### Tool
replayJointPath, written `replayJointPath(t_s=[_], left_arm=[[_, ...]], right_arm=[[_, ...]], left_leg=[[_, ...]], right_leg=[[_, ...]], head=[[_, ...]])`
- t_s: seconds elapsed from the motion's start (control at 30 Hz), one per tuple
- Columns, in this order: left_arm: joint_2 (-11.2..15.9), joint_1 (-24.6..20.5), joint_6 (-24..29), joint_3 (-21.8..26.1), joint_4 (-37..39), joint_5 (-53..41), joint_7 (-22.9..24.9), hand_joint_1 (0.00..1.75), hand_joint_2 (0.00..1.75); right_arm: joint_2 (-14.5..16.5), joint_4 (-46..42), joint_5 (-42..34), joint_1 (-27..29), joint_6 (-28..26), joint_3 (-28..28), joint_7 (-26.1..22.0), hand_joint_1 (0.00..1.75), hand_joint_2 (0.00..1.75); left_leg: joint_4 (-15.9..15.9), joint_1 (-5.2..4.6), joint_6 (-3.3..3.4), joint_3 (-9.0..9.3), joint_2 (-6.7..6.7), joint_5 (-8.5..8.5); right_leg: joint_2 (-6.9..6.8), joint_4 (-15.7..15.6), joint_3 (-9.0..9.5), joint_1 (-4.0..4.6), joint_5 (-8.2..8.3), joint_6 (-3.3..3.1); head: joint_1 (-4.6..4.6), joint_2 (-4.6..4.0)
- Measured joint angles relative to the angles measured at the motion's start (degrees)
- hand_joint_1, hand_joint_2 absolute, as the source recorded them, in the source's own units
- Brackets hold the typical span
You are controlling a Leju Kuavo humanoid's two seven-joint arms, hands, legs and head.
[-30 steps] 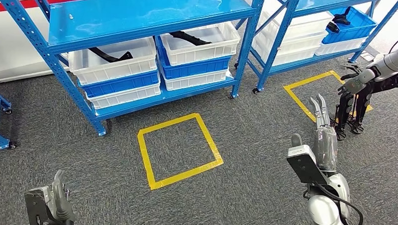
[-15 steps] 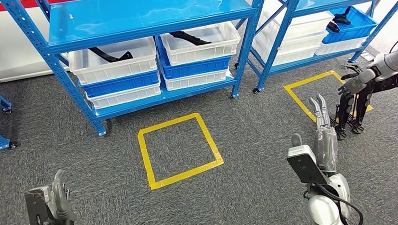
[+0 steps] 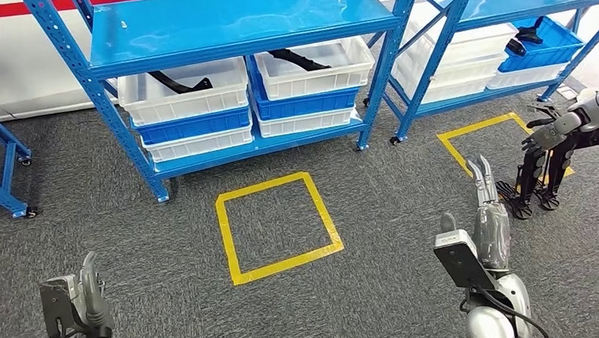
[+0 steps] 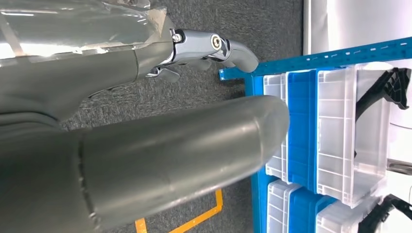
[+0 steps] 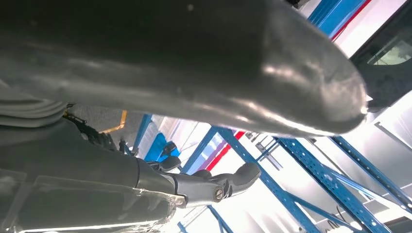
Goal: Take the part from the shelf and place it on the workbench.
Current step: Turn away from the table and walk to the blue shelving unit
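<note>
The right hand [image 3: 484, 213] hangs low with its fingers [image 3: 481, 175] stretched out straight and close together, holding nothing; in the right wrist view the same hand [image 5: 204, 187] shows a thick thumb and a lightly bent finger with only air between them. The left hand [image 3: 89, 301] sits low as well, with its thumb raised and nothing in it; in the left wrist view its fingers [image 4: 214, 46] curl slightly over bare carpet, holding nothing. To the left of the right fingers, on the grey carpet [image 3: 386, 194], lies a square of yellow tape [image 3: 279, 225], roughly between the two hands and farther out. A second yellow tape square [image 3: 470, 137] lies just ahead of the right fingers, and beside it stands another robot [image 3: 560, 144], a silver arm with a dark hand above black legs. Farther out still, well apart from both hands, stands the blue shelf [image 3: 241, 24], whose lower level carries stacked white and blue bins [image 3: 193, 120]. The part [image 3: 181, 82], a black curved piece, lies in the top white bin on the left-hand stack, and a similar black piece [image 3: 300, 60] lies in the neighbouring top bin. A second blue shelf [image 3: 466, 54] with more bins stands beyond the right fingers.
</note>
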Motion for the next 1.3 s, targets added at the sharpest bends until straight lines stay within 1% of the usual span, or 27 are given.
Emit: replayJointPath(t_s=[0.03,0.1,0.17,0.27,0.33,0.4,0.43,0.47,0.53,0.57,0.6,0.7,0.77,0.8,0.83,0.9,0.93,0.97,1.0,1.03,1.07,1.1,1.13,1.17,1.2,1.27,1.3], left_arm=[[-0.07,0.0,-0.04,0.0,0.05,-0.16,0.07,0.0,0.0],[-0.15,-0.03,-0.08,0.02,0.08,-0.5,0.22,0.0,0.0],[-0.19,-0.04,-0.08,0.03,0.08,-0.69,0.3,0.0,0.0],[-0.22,-0.11,-0.1,0.04,0.06,-0.75,0.34,0.0,0.0],[-0.2,-0.13,-0.1,0.08,0.07,-0.75,0.34,0.0,0.0],[-0.18,-0.04,-0.1,0.09,0.12,-0.75,0.34,0.0,0.0],[-0.19,0.02,-0.1,0.09,0.14,-0.75,0.36,0.0,0.0],[-0.19,0.05,-0.1,0.09,0.16,-0.75,0.37,0.0,0.0],[-0.17,0.06,-0.1,0.1,0.16,-0.75,0.39,0.0,0.0],[-0.14,0.02,-0.1,0.11,0.17,-0.75,0.4,0.0,0.0],[-0.12,-0.03,-0.11,0.11,0.16,-0.75,0.43,0.0,0.0],[-0.05,-0.18,-0.1,0.11,0.14,-0.76,0.6,0.0,0.0],[-0.04,-0.2,-0.08,0.13,0.14,-0.81,0.63,0.0,0.0],[-0.05,-0.25,-0.09,0.13,0.15,-0.84,0.63,0.0,0.0],[-0.08,-0.3,-0.09,0.13,0.19,-0.88,0.63,0.0,0.0],[-0.13,-0.39,-0.09,0.13,0.34,-0.94,0.65,0.0,0.0],[-0.16,-0.36,-0.09,0.13,0.45,-0.97,0.66,0.0,0.0],[-0.2,-0.34,-0.08,0.12,0.55,-0.99,0.66,0.0,0.0],[-0.22,-0.32,-0.08,0.11,0.64,-1.01,0.67,0.0,0.0],[-0.25,-0.32,-0.08,0.11,0.72,-1.03,0.67,0.0,0.0],[-0.27,-0.35,-0.08,0.11,0.8,-1.04,0.67,0.0,0.0],[-0.27,-0.36,-0.08,0.12,0.87,-1.05,0.67,0.0,0.0],[-0.28,-0.42,-0.08,0.13,0.92,-1.07,0.7,0.0,0.0],[-0.27,-0.49,-0.08,0.13,0.96,-1.08,0.72,0.0,0.0],[-0.26,-0.56,-0.08,0.12,0.96,-1.09,0.74,0.0,0.0],[-0.25,-0.77,-0.1,0.09,0.97,-1.14,0.74,0.0,0.0],[-0.23,-0.91,-0.11,0.08,1.0,-1.17,0.73,0.0,0.0]], right_arm=[[0.0,-0.09,0.04,0.06,0.01,-0.02,0.08,0.0,0.0],[0.01,-0.36,0.14,0.12,0.03,-0.05,0.18,0.0,0.0],[0.01,-0.58,0.21,0.32,0.05,-0.09,0.24,0.0,0.0],[0.01,-0.99,0.29,0.57,0.07,-0.13,0.29,0.0,0.0],[0.01,-1.26,0.3,0.63,0.07,-0.14,0.3,0.0,0.0],[0.02,-1.33,0.3,0.75,0.07,-0.13,0.3,0.0,0.0],[0.02,-1.33,0.3,0.84,0.07,-0.13,0.3,0.0,0.0],[0.02,-1.33,0.3,0.92,0.07,-0.13,0.3,0.0,0.0],[0.02,-1.35,0.3,1.0,0.08,-0.13,0.3,0.0,0.0],[0.03,-1.37,0.3,1.0,0.08,-0.13,0.3,0.0,0.0],[0.03,-1.39,0.3,0.97,0.08,-0.13,0.3,0.0,0.0],[0.07,-1.56,0.3,1.12,0.08,-0.16,0.36,0.0,0.0],[0.09,-1.77,0.31,1.28,0.08,-0.24,0.47,0.0,0.0],[0.08,-1.87,0.34,1.26,0.08,-0.29,0.52,0.0,0.0],[0.08,-1.93,0.4,1.29,0.08,-0.34,0.59,0.0,0.0],[0.07,-1.96,0.57,1.57,0.08,-0.39,0.71,0.0,0.0],[0.07,-1.96,0.64,1.78,0.08,-0.4,0.77,0.0,0.0],[0.07,-1.96,0.7,1.94,0.09,-0.41,0.81,0.0,0.0],[0.06,-1.96,0.73,2.01,0.09,-0.43,0.83,0.0,0.0],[0.06,-1.96,0.76,2.03,0.09,-0.44,0.84,0.0,0.0],[0.06,-1.94,0.79,2.07,0.09,-0.44,0.85,0.0,0.0],[0.06,-1.93,0.8,2.08,0.1,-0.44,0.86,0.0,0.0],[0.07,-1.95,0.8,2.13,0.12,-0.46,0.9,0.0,0.0],[0.07,-1.99,0.8,2.18,0.15,-0.47,0.93,0.0,0.0],[0.07,-2.06,0.8,2.15,0.17,-0.5,0.97,0.0,0.0],[0.08,-2.21,0.83,2.16,0.19,-0.54,1.01,0.0,0.0],[0.09,-2.27,0.89,2.12,0.19,-0.55,1.01,0.0,0.0]], left_leg=[[0.13,0.04,-0.27,0.12,-0.2,-0.2],[0.43,-0.09,-1.05,0.26,-0.51,-0.84],[0.44,-0.15,-1.78,0.4,-0.65,-1.22],[1.74,0.24,-2.77,-0.07,-0.39,-2.06],[7.49,0.41,-3.39,-3.12,-0.12,-4.45],[15.28,0.54,-3.76,-8.08,-0.04,-6.71],[17.27,0.57,-3.79,-9.87,0.0,-6.48],[17.15,0.59,-3.71,-10.62,0.03,-5.12],[10.52,0.53,-3.1,-8.68,0.11,0.21],[6.84,0.39,-2.65,-7.14,0.19,2.1],[3.73,0.15,-2.14,-5.64,0.28,3.06],[0.94,-0.55,-0.86,-3.45,0.39,1.87],[0.09,-0.4,-0.11,-1.94,0.19,1.4],[-0.21,-0.28,0.24,-1.08,0.09,1.09],[-0.43,-0.17,0.44,-0.41,0.0,0.75],[-0.45,-0.16,0.64,0.57,-0.21,-0.27],[-0.45,-0.17,0.57,1.19,-0.32,-0.85],[-0.45,-0.15,0.47,1.97,-0.42,-1.53],[-0.45,-0.1,0.32,2.87,-0.5,-2.21],[-0.44,-0.02,0.12,3.87,-0.54,-2.95],[-0.42,0.0,-0.16,4.84,-0.57,-3.77],[-0.4,-0.01,-0.48,5.6,-0.58,-4.54],[-0.5,-0.05,-0.89,6.06,-0.55,-5.25],[-0.44,-0.13,-1.29,6.44,-0.51,-5.68],[-0.39,-0.15,-1.63,6.63,-0.46,-5.85],[0.99,-0.06,-2.18,6.36,-0.31,-5.83],[2.86,0.03,-2.42,5.3,-0.19,-5.89]], right_leg=[[0.0,-4.27,2.05,-0.04,1.57,0.31],[0.03,-10.7,5.37,0.12,3.39,-0.04],[0.07,-11.9,6.2,0.5,3.37,-1.21],[0.12,-12.05,6.79,0.18,3.19,-2.6],[0.14,-12.12,7.44,0.0,2.75,-3.43],[0.13,-12.11,8.08,0.13,2.08,-3.85],[0.15,-12.11,8.52,0.2,1.68,-3.9],[0.17,-12.11,9.07,0.26,1.22,-3.86],[0.21,-12.17,10.49,0.33,0.17,-3.71],[0.22,-12.26,11.07,0.38,-0.37,-3.55],[0.25,-12.39,11.45,0.47,-0.85,-3.31],[0.15,-12.64,12.4,0.6,-1.13,-1.93],[0.06,-10.72,12.41,0.61,-0.86,-1.29],[0.09,-8.39,11.23,0.61,-0.93,-1.25],[0.13,-5.17,9.15,0.6,-1.3,-1.27],[0.18,1.31,3.97,0.59,-3.19,-1.42],[0.18,2.82,1.91,0.59,-4.2,-1.42],[0.18,2.58,0.7,0.57,-4.58,-1.3],[0.17,0.68,0.43,0.53,-3.92,-0.82],[0.15,-2.71,0.92,0.47,-2.02,-0.13],[0.02,-6.22,1.64,0.4,0.94,0.59],[-0.17,-8.97,2.35,0.42,3.12,0.66],[-0.29,-10.74,2.98,0.59,4.86,0.23],[-0.39,-11.28,3.29,0.7,5.58,-0.55],[-0.35,-11.37,3.62,0.82,5.17,-1.58],[-0.1,-11.55,4.51,0.48,4.82,-2.74],[-0.03,-11.66,5.11,0.35,4.48,-3.25]], head=[[0.03,0.0],[0.07,0.0],[0.05,0.0],[-0.08,0.0],[-0.26,0.0],[-0.31,0.0],[-0.32,0.0],[-0.32,0.0],[-0.33,0.0],[-0.27,0.0],[-0.23,0.0],[-0.12,0.0],[-0.11,-0.01],[-0.07,-0.01],[0.03,-0.01],[0.2,0.0],[0.23,0.0],[0.26,0.0],[0.27,0.0],[0.31,0.0],[0.39,0.0],[0.46,0.0],[0.46,0.0],[0.46,0.0],[0.44,0.0],[0.36,0.0],[0.3,0.0]])
